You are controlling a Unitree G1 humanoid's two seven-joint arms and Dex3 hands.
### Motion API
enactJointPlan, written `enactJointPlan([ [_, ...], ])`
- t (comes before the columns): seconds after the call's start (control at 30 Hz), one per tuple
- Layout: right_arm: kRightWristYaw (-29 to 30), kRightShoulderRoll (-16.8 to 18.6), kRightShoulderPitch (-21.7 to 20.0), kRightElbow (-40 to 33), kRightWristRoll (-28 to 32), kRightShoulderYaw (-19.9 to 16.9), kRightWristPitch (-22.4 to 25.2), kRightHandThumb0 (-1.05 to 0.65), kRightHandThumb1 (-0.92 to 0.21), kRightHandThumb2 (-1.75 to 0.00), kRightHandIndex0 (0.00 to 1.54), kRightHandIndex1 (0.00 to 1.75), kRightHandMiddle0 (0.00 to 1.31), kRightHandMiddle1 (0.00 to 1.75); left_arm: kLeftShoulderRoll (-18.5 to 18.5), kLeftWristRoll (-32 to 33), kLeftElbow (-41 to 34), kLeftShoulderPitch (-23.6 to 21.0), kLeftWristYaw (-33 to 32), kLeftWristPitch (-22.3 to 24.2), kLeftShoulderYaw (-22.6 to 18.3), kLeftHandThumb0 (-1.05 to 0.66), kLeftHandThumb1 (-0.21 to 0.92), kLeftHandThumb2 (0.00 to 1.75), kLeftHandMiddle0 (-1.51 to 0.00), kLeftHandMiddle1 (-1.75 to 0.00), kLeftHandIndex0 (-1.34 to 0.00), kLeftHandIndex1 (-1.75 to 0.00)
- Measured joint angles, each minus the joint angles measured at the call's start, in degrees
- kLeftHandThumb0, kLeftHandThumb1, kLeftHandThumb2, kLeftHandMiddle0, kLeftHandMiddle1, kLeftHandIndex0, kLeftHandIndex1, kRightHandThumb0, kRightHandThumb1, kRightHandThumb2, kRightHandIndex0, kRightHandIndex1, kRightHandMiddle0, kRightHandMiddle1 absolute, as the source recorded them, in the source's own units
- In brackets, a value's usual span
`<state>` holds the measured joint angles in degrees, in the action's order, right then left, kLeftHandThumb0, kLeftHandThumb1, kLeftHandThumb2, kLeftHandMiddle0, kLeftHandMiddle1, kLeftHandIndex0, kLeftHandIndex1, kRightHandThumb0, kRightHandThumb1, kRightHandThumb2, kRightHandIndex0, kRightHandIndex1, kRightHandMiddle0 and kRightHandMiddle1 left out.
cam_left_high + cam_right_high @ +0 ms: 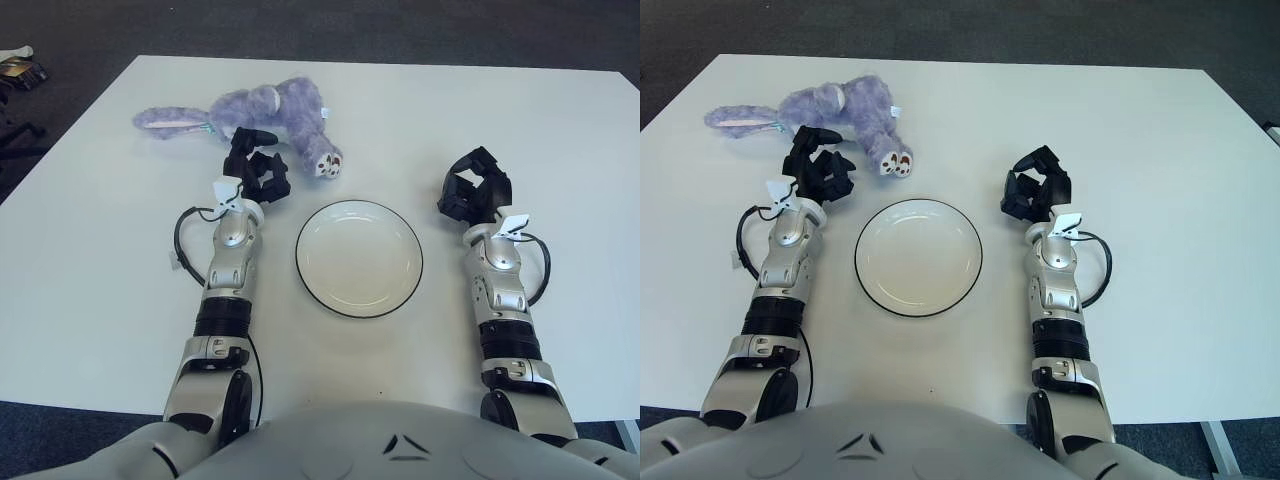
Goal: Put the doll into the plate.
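Observation:
A purple plush rabbit doll (272, 108) lies on its side at the back left of the white table (470, 110), its long ears pointing left and its feet toward the plate. A white plate (358, 258) with a dark rim sits at the middle of the table with nothing in it. My left hand (255, 168) is just in front of the doll's belly, its dark fingers mostly closed, close to the plush but holding nothing. My right hand (476, 188) shows to the right of the plate, fingers relaxed and holding nothing.
Dark carpet surrounds the table. A small dark object (20, 70) lies on the floor beyond the table's far left corner. The table's right edge runs far to the right of my right arm.

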<state>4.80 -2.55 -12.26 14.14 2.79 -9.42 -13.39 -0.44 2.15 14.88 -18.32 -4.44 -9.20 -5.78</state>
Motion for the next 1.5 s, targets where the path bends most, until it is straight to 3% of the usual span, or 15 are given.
enactJointPlan([
  [0.03, 0.0, 0.0, 0.0, 0.0, 0.0, 0.0, 0.01, -0.46, -0.41, -1.21, 1.12, 1.75, 0.54, 1.75, 0.15, -0.2, 0.01, 0.0, 0.06, -0.2, 0.1, 0.07, 0.84, 0.6, -0.25, -1.67, -0.14, -1.6],
  [0.07, -0.02, 0.0, 0.01, -0.02, 0.03, 0.0, 0.1, -0.46, -0.41, -1.21, 1.11, 1.75, 0.54, 1.75, 0.57, -0.62, 0.01, 0.0, 0.35, -0.7, 0.43, 0.25, 0.72, 0.74, -0.36, -1.65, -0.06, -1.36],
  [0.1, -0.02, 0.0, 0.01, -0.02, 0.03, 0.0, 0.11, -0.46, -0.41, -1.21, 1.11, 1.75, 0.54, 1.75, 0.6, -0.64, 0.0, 0.0, 0.39, -0.77, 0.45, 0.25, 0.72, 0.74, -0.36, -1.65, -0.06, -1.36],
  [0.13, -0.06, -0.01, 0.01, -0.02, 0.05, 0.0, 0.13, -0.45, -0.41, -1.2, 1.11, 1.75, 0.54, 1.75, 0.67, -1.0, 0.01, 0.0, 0.34, -0.87, 0.53, 0.31, 0.72, 0.72, -0.39, -1.63, -0.03, -1.11],
  [0.23, -0.33, -0.01, 0.01, -0.04, 0.18, 0.0, 0.27, -0.45, -0.42, -1.19, 1.1, 1.75, 0.54, 1.75, 1.17, -3.83, 0.12, 0.1, -0.98, -1.81, 1.08, 0.33, 0.84, 0.52, -0.36, -1.6, -0.01, -0.91],
  [0.3, -0.48, -0.01, 0.0, -0.04, 0.28, 0.01, 0.33, -0.45, -0.42, -1.19, 1.1, 1.75, 0.53, 1.75, 1.65, -6.1, 0.36, 0.2, -2.23, -3.26, 1.47, -0.21, 0.72, 0.62, -0.26, -1.21, 0.0, -0.74],
  [0.33, -0.53, -0.01, 0.01, -0.05, 0.28, 0.01, 0.36, -0.45, -0.42, -1.19, 1.1, 1.75, 0.53, 1.75, 2.08, -8.02, 0.8, 0.24, -3.58, -4.59, 1.77, -0.35, 0.68, 0.67, -0.24, -1.07, 0.0, -0.69],
  [0.4, -0.55, -0.02, 0.01, -0.06, 0.28, 0.01, 0.42, -0.45, -0.42, -1.19, 1.1, 1.75, 0.53, 1.75, 2.82, -10.85, 1.48, 0.27, -5.8, -6.51, 2.2, -0.46, 0.63, 0.72, -0.22, -0.93, 0.0, -0.63],
  [0.67, -0.66, -0.11, 0.09, -0.07, 0.28, 0.01, 0.65, -0.45, -0.43, -1.18, 1.09, 1.75, 0.53, 1.75, 4.86, -17.87, 5.33, 0.1, -13.24, -11.75, 3.02, -0.58, 0.51, 0.81, -0.16, -0.7, 0.0, -0.53],
  [0.93, -0.91, -0.21, 0.11, -0.08, 0.3, 0.0, 1.23, -0.45, -0.43, -1.18, 1.09, 1.75, 0.53, 1.75, 7.76, -25.57, 9.55, -1.63, -21.91, -16.93, 4.36, -0.64, 0.47, 0.8, -0.16, -0.88, 0.0, -0.57],
  [1.17, -1.13, -0.24, 0.06, 0.03, 0.31, 0.0, 1.26, -0.45, -0.43, -1.18, 1.1, 1.75, 0.53, 1.75, 9.64, -28.38, 12.75, -3.27, -26.3, -19.86, 5.34, -0.66, 0.45, 0.81, -0.17, -0.59, 0.0, -0.62],
  [1.37, -1.14, -0.26, 0.02, 0.2, 0.31, -0.02, 1.27, -0.45, -0.43, -1.19, 1.1, 1.75, 0.53, 1.75, 10.72, -29.98, 14.53, -4.05, -29.34, -21.55, 5.96, -0.69, 0.45, 0.8, -0.18, -0.52, 0.0, -0.65],
  [1.43, -1.19, -0.28, 0.01, 0.24, 0.31, -0.02, 1.27, -0.45, -0.42, -1.19, 1.1, 1.75, 0.53, 1.75, 11.1, -31.02, 14.8, -4.13, -30.66, -21.87, 6.2, -0.7, 0.46, 0.77, -0.19, -0.81, 0.0, -0.61],
  [1.47, -1.22, -0.28, 0.01, 0.25, 0.31, -0.02, 1.27, -0.45, -0.42, -1.19, 1.1, 1.75, 0.53, 1.75, 11.34, -31.61, 14.89, -4.13, -31.27, -21.95, 6.34, -0.71, 0.46, 0.76, -0.19, -0.86, 0.0, -0.6],
  [1.5, -1.25, -0.3, 0.01, 0.26, 0.31, -0.02, 1.27, -0.45, -0.42, -1.19, 1.1, 1.75, 0.53, 1.75, 11.64, -32.15, 15.0, -4.13, -31.93, -22.05, 6.5, -0.71, 0.46, 0.76, -0.25, -1.0, 0.0, -0.59],
])
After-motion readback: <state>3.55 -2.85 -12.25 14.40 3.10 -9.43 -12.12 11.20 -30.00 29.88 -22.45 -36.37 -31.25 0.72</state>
